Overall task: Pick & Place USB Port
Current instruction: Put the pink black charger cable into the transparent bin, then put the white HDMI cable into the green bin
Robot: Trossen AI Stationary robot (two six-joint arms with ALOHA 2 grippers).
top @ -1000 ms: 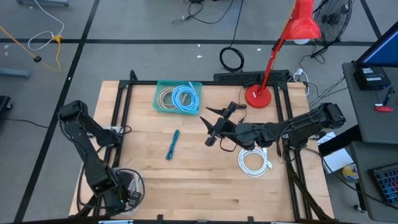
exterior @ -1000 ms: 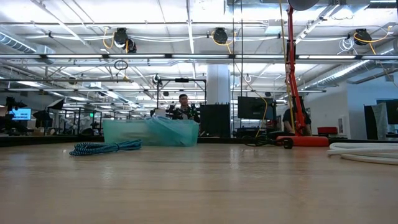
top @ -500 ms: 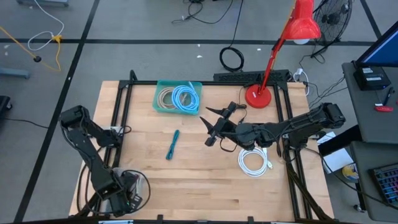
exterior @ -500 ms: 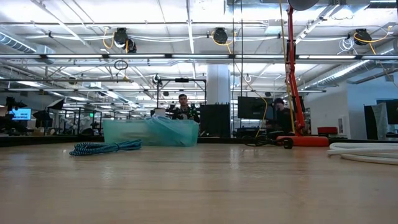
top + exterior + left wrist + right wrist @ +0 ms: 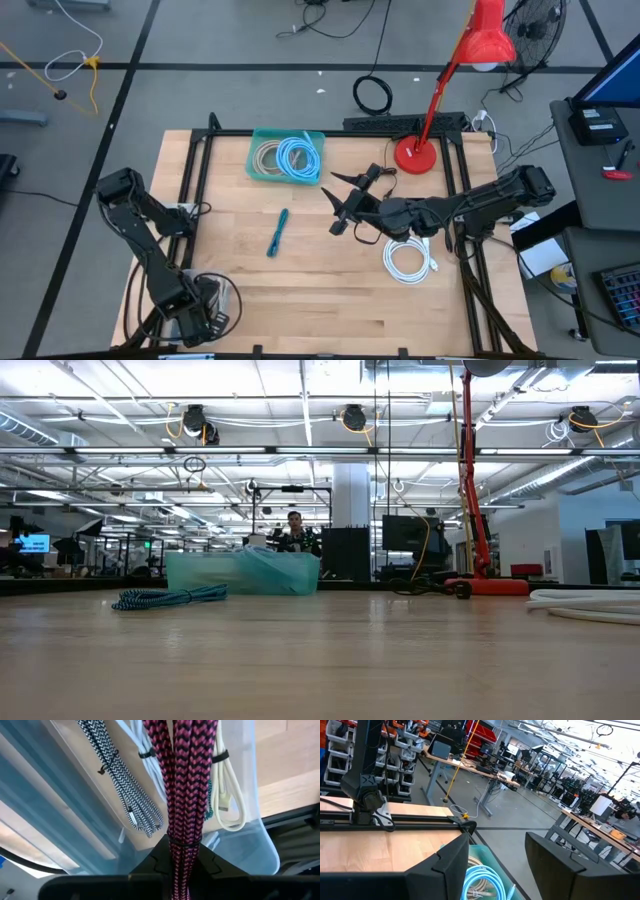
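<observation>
My left gripper (image 5: 205,308) is at the table's near-left corner, over a clear bin (image 5: 226,292), shut on a pink-and-black braided cable bundle (image 5: 182,780). The clear bin (image 5: 262,845) also holds a black-and-white braided cable (image 5: 127,785) and a white cable (image 5: 227,795). My right gripper (image 5: 338,212) hovers open near the table's middle, empty; its wrist view (image 5: 500,840) looks toward the teal bin (image 5: 487,854). A teal braided cable (image 5: 277,232) lies on the table between the arms. My left gripper pinches the pink-and-black bundle between its two fingers (image 5: 155,865) just behind the thin tie (image 5: 184,841) that binds its strands. The fingers lie along the bundle, which runs straight out from them over the clear bin. Whether it rests on the other cables cannot be told.
A teal bin (image 5: 257,140) with coiled blue and grey cables sits at the far edge. A white cable coil (image 5: 408,262) lies below the right arm. A red lamp's base (image 5: 413,156) stands at the far right. The table's black frame rails run along both sides.
My left gripper has barely moved over the clear bin, staying shut on the pink bundle. In the room behind the table a person has passed by the lamp's pole.
</observation>
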